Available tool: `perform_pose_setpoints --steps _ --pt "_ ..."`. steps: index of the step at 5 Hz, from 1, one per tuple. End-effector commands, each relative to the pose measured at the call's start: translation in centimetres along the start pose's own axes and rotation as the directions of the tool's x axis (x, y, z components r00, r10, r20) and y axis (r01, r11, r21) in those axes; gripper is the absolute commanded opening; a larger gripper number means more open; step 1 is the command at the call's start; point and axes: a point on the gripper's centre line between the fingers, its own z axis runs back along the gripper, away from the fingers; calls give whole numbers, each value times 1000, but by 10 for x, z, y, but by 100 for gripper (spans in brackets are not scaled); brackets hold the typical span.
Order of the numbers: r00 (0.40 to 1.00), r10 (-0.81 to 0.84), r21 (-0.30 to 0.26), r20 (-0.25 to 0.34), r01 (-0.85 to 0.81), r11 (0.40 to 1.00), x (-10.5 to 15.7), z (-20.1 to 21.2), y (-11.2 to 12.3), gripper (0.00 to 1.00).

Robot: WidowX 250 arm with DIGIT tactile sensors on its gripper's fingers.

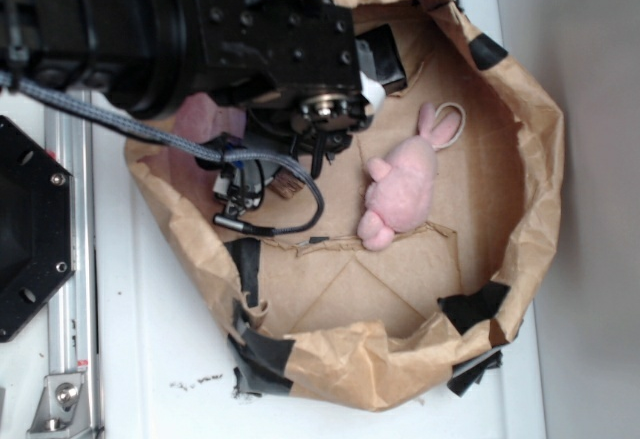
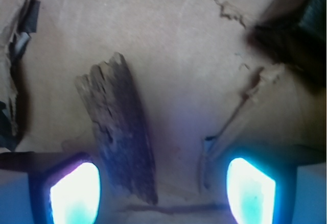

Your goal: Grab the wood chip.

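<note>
Two wide-spread fingertips [image 2: 76,193] straddle unevenly: the wood chip [image 2: 120,127] lies off-centre toward one pad, so closing the gripper [image 2: 163,193] may skid it across the cardboard floor [image 2: 179,55].

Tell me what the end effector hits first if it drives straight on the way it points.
Probably the wood chip, lying on the cardboard floor nearer one finger of the open end effector than the other. It sits off-centre, so that finger may land on it. Depth is unclear.
</note>
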Motion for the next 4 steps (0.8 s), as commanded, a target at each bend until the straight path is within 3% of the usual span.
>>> perform_pose_setpoints --steps 1,2,3,4 --pt "998 13 13 64 -14 1000 6 5 -3 0" --pt "999 14 20 44 -15 1000 14 -6 -4 0" --pt "1000 -2 22 26 1 1000 20 -9 -9 82" --pt "999 -25 32 39 24 999 19 -4 -16 100"
